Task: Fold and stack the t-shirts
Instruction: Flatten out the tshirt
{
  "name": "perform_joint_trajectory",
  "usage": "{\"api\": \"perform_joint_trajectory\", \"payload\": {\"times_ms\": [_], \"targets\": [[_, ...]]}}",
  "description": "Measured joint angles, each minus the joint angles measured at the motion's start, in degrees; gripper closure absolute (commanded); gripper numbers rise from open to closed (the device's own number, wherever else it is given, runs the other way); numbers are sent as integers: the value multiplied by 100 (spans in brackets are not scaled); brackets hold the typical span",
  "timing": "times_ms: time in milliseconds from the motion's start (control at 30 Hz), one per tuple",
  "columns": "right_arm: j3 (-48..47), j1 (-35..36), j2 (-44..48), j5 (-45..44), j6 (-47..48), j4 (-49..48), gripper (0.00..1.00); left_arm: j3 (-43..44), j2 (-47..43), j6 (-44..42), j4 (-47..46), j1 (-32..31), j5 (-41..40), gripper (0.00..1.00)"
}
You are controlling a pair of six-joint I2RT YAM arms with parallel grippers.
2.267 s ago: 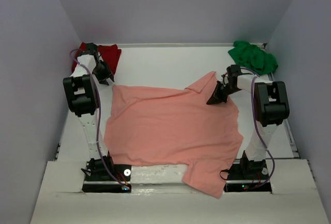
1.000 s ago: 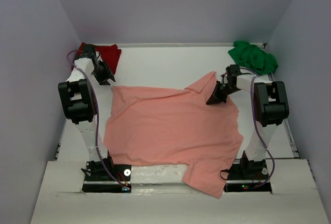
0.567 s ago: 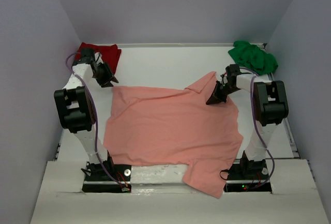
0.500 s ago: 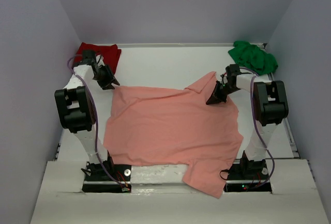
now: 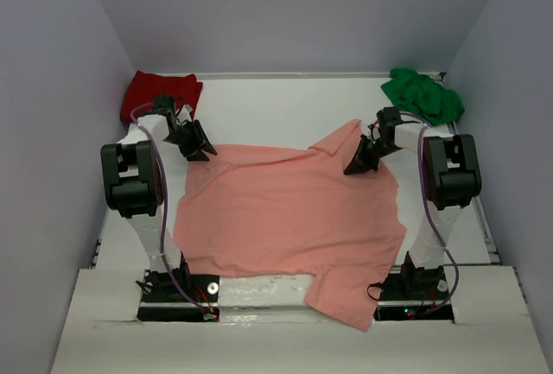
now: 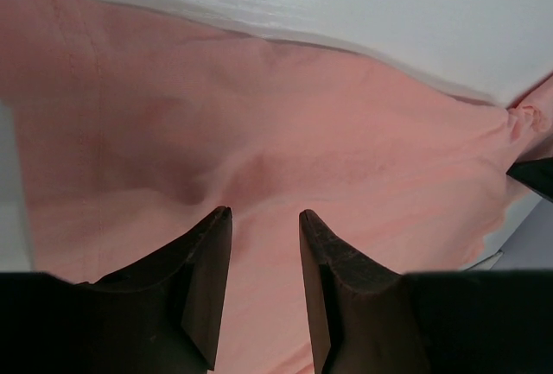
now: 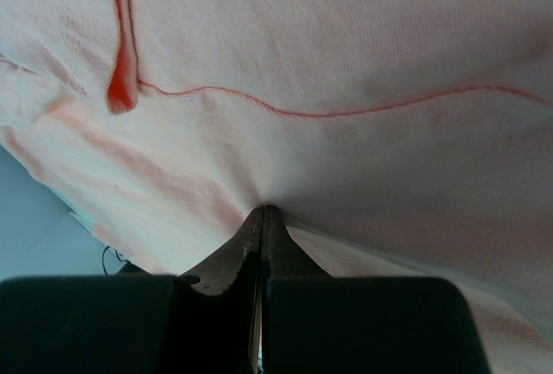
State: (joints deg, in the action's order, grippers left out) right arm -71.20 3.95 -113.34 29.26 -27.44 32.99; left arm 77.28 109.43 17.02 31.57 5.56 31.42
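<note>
Salmon-pink shirt (image 5: 289, 218): spread flat mid-table (image 5: 276, 106), one sleeve draped over the near edge.
Left gripper (image 6: 263, 218): held partly open over the far-left corner, nothing gripped.
Right gripper (image 7: 262, 214): clamped on far-right cloth.
Dark red shirt (image 5: 151, 93) – far left.
Green shirt (image 5: 423, 96) – far right.

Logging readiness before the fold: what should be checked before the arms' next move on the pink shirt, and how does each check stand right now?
1. Is the right gripper shut on the pink shirt? Ok: the cloth puckers at its closed tips.
2. Is the left gripper open over the far left corner? Ok: the jaws are apart with nothing between them.
3. Is the left gripper touching the cloth? Cannot tell.
4. Are the red shirt and green shirt out of the way? Ok: both sit in the far corners, apart from the pink one.
5. Is the pink shirt wholly on the table? Not ok: its near right part spills over the near edge.
</note>
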Motion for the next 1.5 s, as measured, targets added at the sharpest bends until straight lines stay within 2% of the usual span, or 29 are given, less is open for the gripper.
{"api": "perform_joint_trajectory", "payload": {"times_ms": [67,167,200,233,533,833,1067,1333,1500], "targets": [[-2,0,0,2,0,0,100,-2,85,2,-28,-11,-15,58],[-2,0,0,4,0,0,100,0,269,4,-68,-11,-101,72],[-2,0,0,4,0,0,100,15,341,4,-55,-9,-133,92],[-2,0,0,4,0,0,100,57,426,24,-31,-9,-155,99],[-44,2,-26,2,4,48,100,850,1051,-26,197,-11,-437,100],[-61,13,-31,-7,28,66,100,2175,1705,-39,474,-9,-1003,100],[-66,17,-31,-9,52,70,100,2754,2079,-9,560,-9,-1191,100],[-66,17,-31,-11,63,79,100,3045,1917,0,824,-72,-994,99],[-66,17,-31,-11,63,79,100,2721,1228,-22,1034,-389,-852,99]]}}
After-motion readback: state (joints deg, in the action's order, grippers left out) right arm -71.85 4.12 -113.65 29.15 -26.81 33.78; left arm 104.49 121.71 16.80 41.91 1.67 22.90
